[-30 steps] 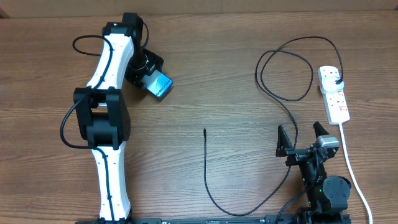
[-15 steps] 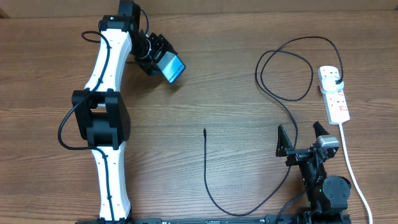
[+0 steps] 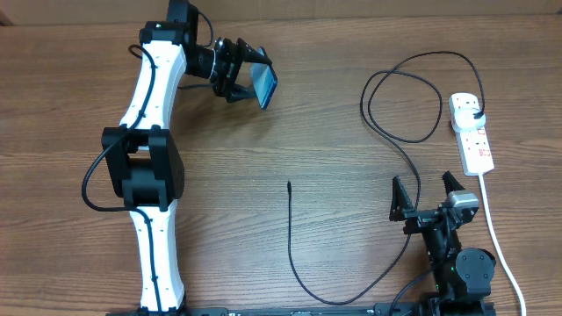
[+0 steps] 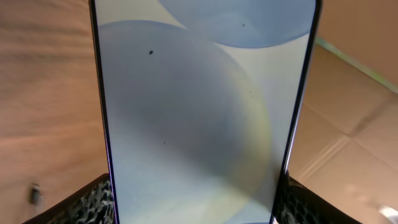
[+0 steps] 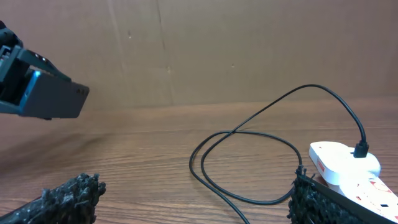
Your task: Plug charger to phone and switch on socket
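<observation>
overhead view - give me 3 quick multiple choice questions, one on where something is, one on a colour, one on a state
1. Where does the socket lie?
A) at the right edge of the table
B) under the left arm
C) mid-table

2. What colour is the charger cable?
A) white
B) red
C) black

3. How is the phone?
A) lying flat on the wood
B) held up in the left claw
C) joined to the cable's tip

Answers:
1 A: the white strip sits far right.
2 C: a thin black line loops across the wood.
3 B: the claw grips it above the wood, and the cable tip lies free mid-table.
</observation>
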Robot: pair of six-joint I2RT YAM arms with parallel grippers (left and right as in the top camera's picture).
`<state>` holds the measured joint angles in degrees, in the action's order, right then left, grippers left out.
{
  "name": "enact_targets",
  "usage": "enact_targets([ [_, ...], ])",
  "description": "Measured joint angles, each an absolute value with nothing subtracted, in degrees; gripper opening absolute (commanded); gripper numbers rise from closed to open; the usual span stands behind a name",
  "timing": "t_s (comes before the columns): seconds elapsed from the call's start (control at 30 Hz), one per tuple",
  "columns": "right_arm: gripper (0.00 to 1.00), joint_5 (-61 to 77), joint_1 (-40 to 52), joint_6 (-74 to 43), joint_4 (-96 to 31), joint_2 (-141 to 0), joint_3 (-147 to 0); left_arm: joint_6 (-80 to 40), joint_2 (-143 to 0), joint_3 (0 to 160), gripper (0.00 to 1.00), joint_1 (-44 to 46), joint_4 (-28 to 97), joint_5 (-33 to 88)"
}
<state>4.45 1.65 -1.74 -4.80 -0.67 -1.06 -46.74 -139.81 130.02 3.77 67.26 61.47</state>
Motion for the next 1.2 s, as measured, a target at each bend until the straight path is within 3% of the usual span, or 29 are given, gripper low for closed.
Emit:
enact_targets([
  [0.67,1.0,4.4,1.7,-1.7,-4.8,-0.7,-1.1,-59.7,-139.8,130.0,0.04,3.8,67.3,81.3],
  [1.2,1.0,4.4,1.7,-1.7,-4.8,-0.7,-1.1,-66.1,-139.8,130.0,0.04,3.8,67.2,83.2],
])
